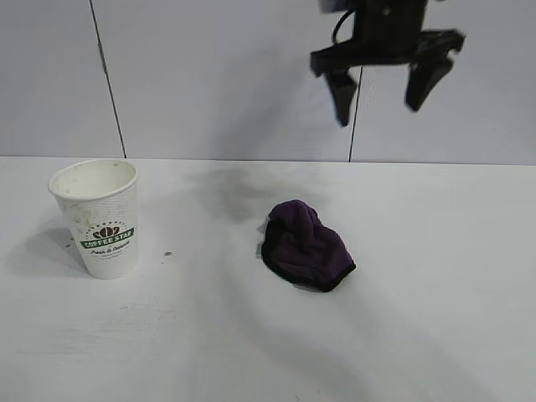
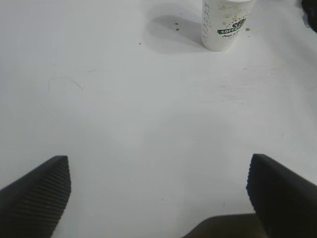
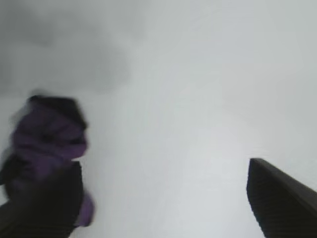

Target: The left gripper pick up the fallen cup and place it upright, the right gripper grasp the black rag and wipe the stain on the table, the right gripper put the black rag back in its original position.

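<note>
The cup [image 1: 98,218] stands upright at the left of the table [image 1: 435,276]; it also shows in the left wrist view [image 2: 225,22]. The black rag [image 1: 305,245], a bunched purple cloth with black edging, lies on the table at the middle and shows in the right wrist view [image 3: 47,148]. My right gripper [image 1: 385,94] hangs open and empty high above and a little right of the rag. My left gripper [image 2: 158,193] is open and empty over bare table, far from the cup; it is out of the exterior view. No stain shows; a few small specks lie by the cup.
A grey panelled wall [image 1: 209,75] stands behind the table. Bare white tabletop stretches to the right of the rag and in front of it.
</note>
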Robot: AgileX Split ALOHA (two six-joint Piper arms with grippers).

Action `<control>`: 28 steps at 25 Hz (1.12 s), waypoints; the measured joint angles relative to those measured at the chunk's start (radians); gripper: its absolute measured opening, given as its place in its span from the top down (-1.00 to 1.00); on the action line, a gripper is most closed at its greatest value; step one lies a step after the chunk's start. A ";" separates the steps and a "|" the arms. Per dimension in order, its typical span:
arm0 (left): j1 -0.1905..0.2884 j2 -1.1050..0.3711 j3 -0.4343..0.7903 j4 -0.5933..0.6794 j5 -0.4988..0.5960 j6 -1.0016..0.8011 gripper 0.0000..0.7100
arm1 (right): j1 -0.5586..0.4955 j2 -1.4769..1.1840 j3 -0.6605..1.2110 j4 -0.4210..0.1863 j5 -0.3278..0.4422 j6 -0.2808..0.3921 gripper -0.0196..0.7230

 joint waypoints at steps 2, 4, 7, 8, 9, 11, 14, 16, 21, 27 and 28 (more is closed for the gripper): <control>0.000 0.000 0.000 0.000 0.000 0.000 -0.96 | -0.082 -0.093 0.000 0.020 0.005 0.000 -0.73; 0.000 0.000 0.000 0.000 0.000 0.000 -0.96 | -0.148 -0.185 0.000 0.045 0.012 -0.005 -0.73; 0.000 0.000 0.000 0.000 0.000 0.000 -0.96 | -0.219 -0.335 0.000 0.093 0.024 -0.030 -0.73; 0.000 0.000 0.000 0.000 0.000 0.000 -0.96 | -0.228 -0.389 0.000 0.113 0.026 -0.038 -0.73; 0.000 0.000 0.000 0.000 0.000 0.000 -0.96 | -0.232 -0.443 0.000 0.141 0.027 -0.045 -0.73; 0.000 0.000 0.000 0.000 0.000 0.000 -0.96 | -0.232 -0.542 0.000 0.210 0.027 -0.063 -0.73; 0.000 0.000 0.000 0.000 0.000 0.000 -0.96 | -0.232 -0.706 0.046 0.334 0.027 -0.091 -0.73; 0.000 0.000 0.000 0.000 0.000 0.000 -0.96 | -0.232 -0.833 0.130 0.418 0.028 -0.114 -0.73; 0.000 0.000 0.000 0.000 0.000 0.000 -0.96 | -0.232 -1.166 0.466 0.510 0.030 -0.133 -0.73; 0.000 0.000 0.000 0.000 0.000 0.000 -0.96 | -0.232 -1.564 0.930 0.510 0.022 -0.135 -0.73; 0.000 0.000 0.000 0.000 0.000 0.000 -0.96 | -0.232 -1.609 0.994 0.506 0.014 -0.141 -0.73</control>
